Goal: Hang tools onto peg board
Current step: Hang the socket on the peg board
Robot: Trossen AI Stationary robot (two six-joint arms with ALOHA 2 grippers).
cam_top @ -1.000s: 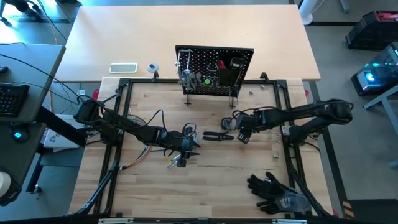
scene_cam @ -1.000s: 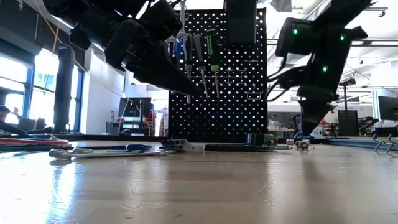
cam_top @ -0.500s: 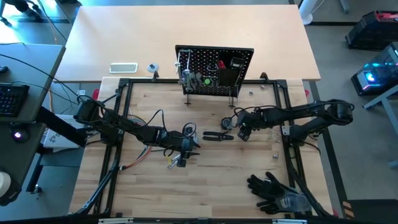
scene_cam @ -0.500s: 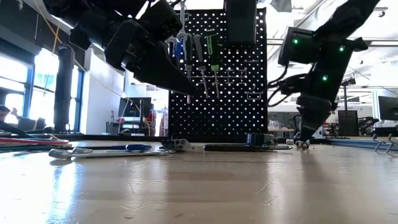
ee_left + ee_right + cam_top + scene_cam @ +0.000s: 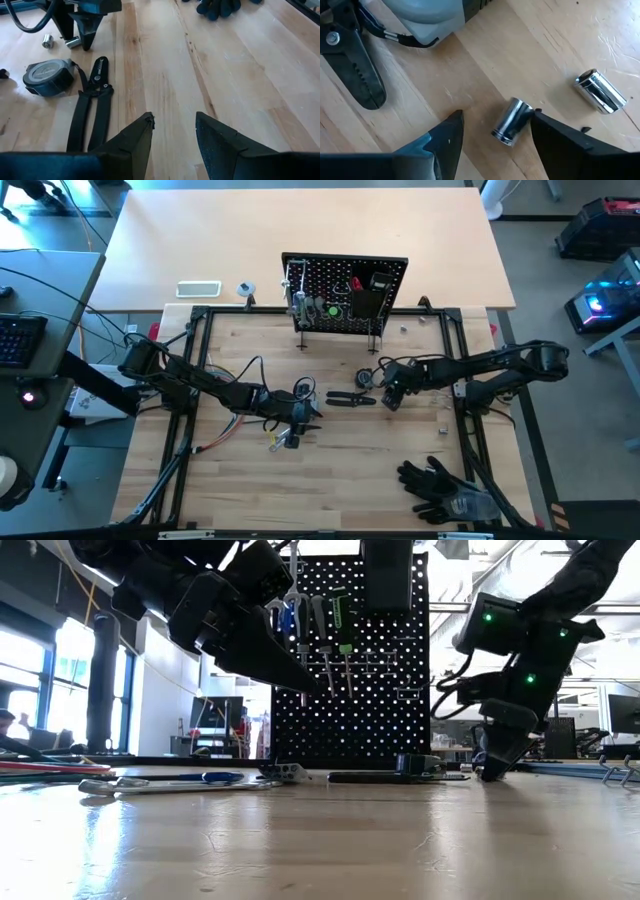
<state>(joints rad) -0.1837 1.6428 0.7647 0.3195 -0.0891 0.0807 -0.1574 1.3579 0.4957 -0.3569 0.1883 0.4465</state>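
Upright at the far edge of the wooden table (image 5: 330, 450): black perforated peg board (image 5: 345, 295) on thin metal legs, regular round holes, with a boxy black bin (image 5: 387, 575) on its front. Already hung on it, seen in the low view: slim drivers with blue handle (image 5: 303, 615) and green handle (image 5: 342, 625), shafts pointing down. Still flat on the pale, grainy boards in front of the panel: black pliers (image 5: 350, 399) with long smooth handles and a toothed inner edge, lying between both arms; just beside them a round grey tape measure (image 5: 48, 77) with a matte plastic case. Near it, two short shiny metal sockets, cylindrical and mirror-polished: one (image 5: 513, 121) between the fingers of the right gripper (image 5: 495, 137), the other (image 5: 600, 91) a little apart. Right gripper lowered to the table surface, dark angular fingers spread wide on both sides of the nearer socket, one finger touching its end, not pinching it. Left gripper (image 5: 174, 132) near the table middle, above bare wood beside the pliers' handles, wedge-shaped fingers parted with a clear gap, nothing between them. Further out, at the low view's left: a long silver wrench (image 5: 135, 783) and a blue-handled tool (image 5: 215, 777), flat on the table. At the near right corner: soft black gloves (image 5: 440, 485), crumpled in a heap. Beside the left arm: thin coloured wires (image 5: 215, 438), loose on the wood.
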